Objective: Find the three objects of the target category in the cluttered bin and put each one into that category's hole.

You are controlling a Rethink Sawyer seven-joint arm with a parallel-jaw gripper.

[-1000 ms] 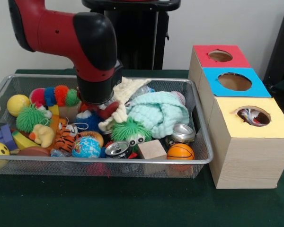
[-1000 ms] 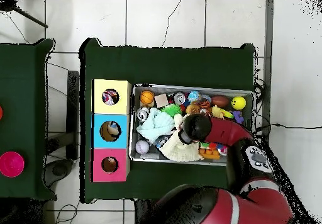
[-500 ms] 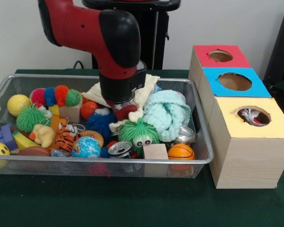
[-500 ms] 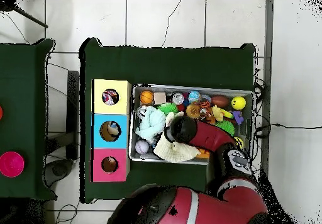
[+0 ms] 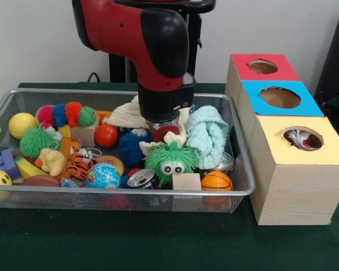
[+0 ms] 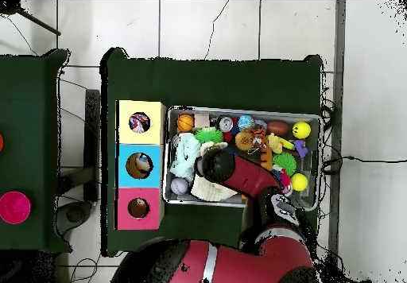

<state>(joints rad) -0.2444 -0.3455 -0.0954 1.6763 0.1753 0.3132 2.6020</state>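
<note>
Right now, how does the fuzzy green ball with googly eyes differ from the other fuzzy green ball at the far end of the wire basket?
The spiky green ball with googly eyes sits mid-basket, right below the robot's arm; the plain spiky green ball lies near the opposite end, clear of the arm. The first shows two white eyes facing the camera; the second shows none from here. The first leans against a wooden block; the second rests by a yellow ball. Both are bright green and shaggy.

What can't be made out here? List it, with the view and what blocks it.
- Gripper: in the front view its tip is sunk into the clutter in the basket. In the overhead view the arm covers it. Open or shut cannot be seen.
- Yellow box: something shows in its hole, too small to identify in either view.
- Cream cloth: mostly behind the arm in the front view and under it in the overhead view.
</note>
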